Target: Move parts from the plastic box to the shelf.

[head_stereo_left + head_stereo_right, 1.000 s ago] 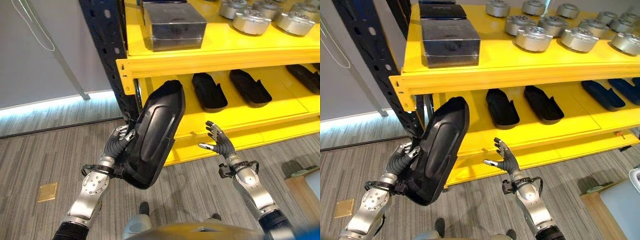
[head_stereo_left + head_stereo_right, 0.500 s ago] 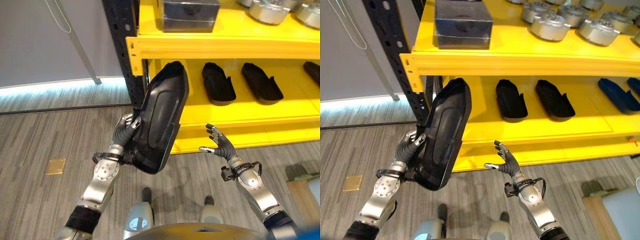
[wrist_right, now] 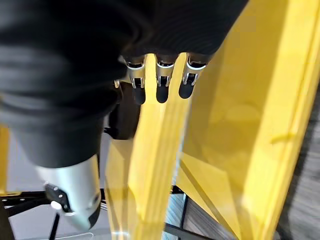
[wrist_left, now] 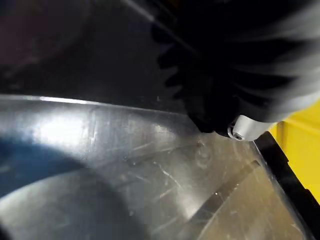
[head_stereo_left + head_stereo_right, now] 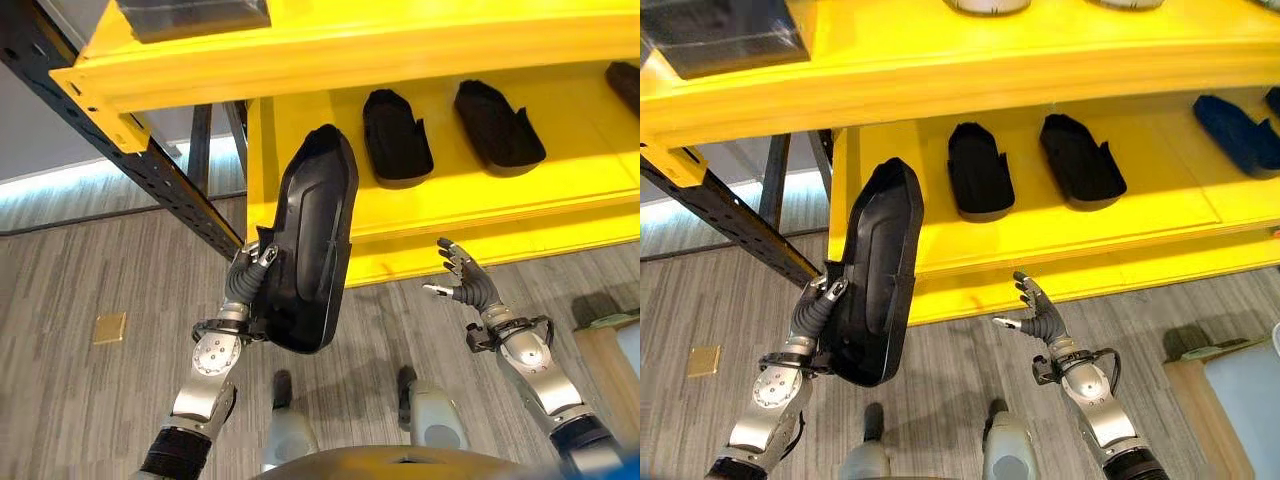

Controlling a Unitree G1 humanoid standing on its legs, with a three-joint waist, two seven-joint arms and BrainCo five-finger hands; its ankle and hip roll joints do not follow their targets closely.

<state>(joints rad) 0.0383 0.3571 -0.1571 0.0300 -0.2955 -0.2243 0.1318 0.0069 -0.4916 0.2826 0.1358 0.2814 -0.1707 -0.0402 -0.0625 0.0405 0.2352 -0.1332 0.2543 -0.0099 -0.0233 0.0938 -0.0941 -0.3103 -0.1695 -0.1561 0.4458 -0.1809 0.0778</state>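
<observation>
Left hand (image 5: 248, 285) clamped on left long edge of black part (image 5: 310, 255), fingers curled round its rim. Part held tilted, long axis sloping forward toward the shelf, top end level with lower shelf (image 5: 560, 170), just in front of its left bay. Two matching parts (image 5: 396, 138) already flat on that shelf, to the right. Right hand (image 5: 465, 287) empty, fingers spread, apart from the part on its right side. Next, probably: tip long axis flat, push forward into left bay.

yellow shelf (image 5: 470, 215) | lower tier: two black parts (image 5: 396, 137) side by side
</observation>
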